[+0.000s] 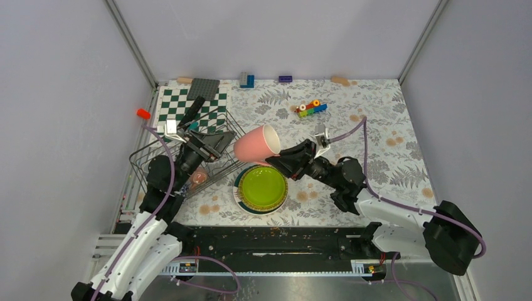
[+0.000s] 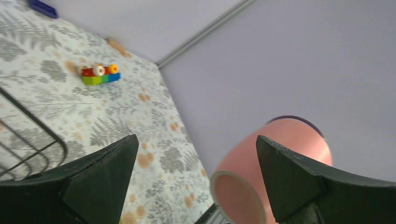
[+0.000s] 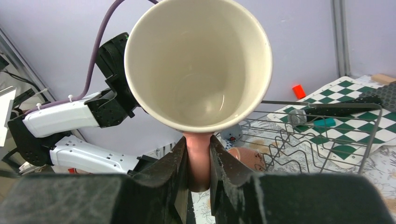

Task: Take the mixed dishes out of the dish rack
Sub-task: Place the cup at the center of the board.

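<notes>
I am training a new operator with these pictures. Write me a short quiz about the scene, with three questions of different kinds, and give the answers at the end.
1. Which one holds the pink cup by its handle?
A. the left gripper
B. the right gripper
C. neither
2. True or false: the lime-green plate lies outside the dish rack.
3. Fill in the missing word: the jaws of the left gripper stand ____, with nothing between them.

Key: 1 B; 2 true; 3 open.
</notes>
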